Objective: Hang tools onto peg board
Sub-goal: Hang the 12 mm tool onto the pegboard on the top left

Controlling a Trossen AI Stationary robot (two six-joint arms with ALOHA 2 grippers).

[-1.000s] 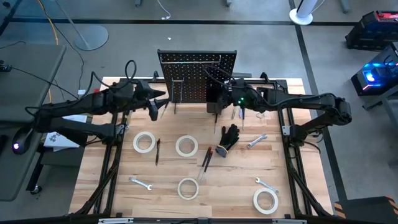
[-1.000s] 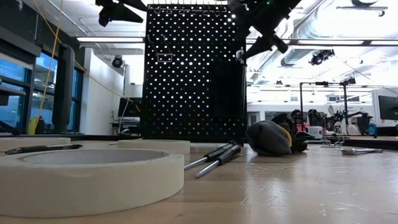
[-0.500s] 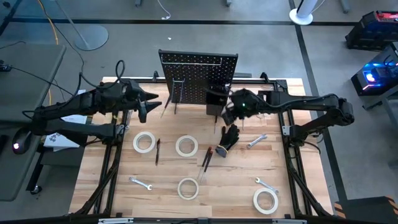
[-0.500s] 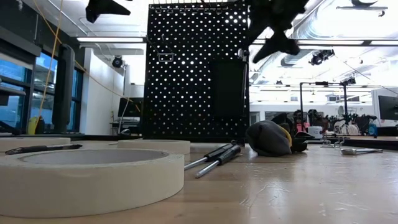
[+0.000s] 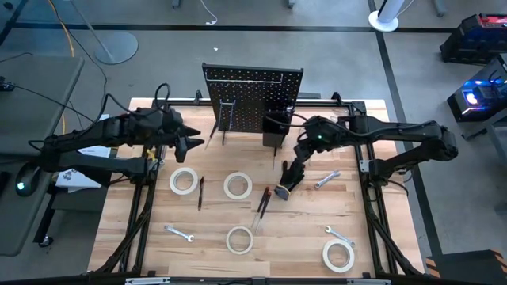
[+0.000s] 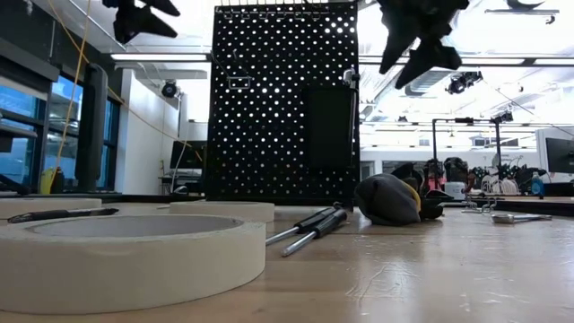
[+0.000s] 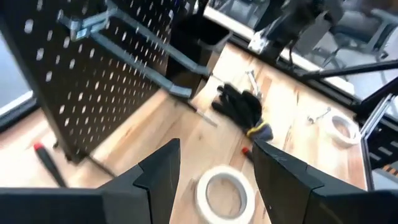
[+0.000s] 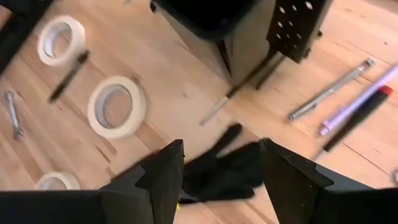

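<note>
Your right claw is spread open with nothing in it, hanging in the air just above the black glove. In its wrist view the two fingers frame the glove with bare wood on both sides. The bin on the pegboard sits just beyond this claw, so room is tight toward the board and freer toward the near desk edge. The right arm reaches in from the right side of the desk, elbow out past the frame, forearm running across toward the middle.

Your left claw is also open and empty, held in the air just off the board's left edge, pointing toward it. Its wrist view looks past the fingers at a tape roll below and the wire hooks on the board face. The left arm comes in from the left side, stretched nearly level.

The tools all lie on the desk:
- a tape roll below the left claw, with a pen beside it
- a second roll at mid-desk, and two screwdrivers just right of it
- a third roll near the front edge, and a fourth at the front right corner
- wrenches at front left, front right and right of the glove

The widest bare stretch is between the front rolls. In the low view both claws hang high, level with the top of the board.
</note>
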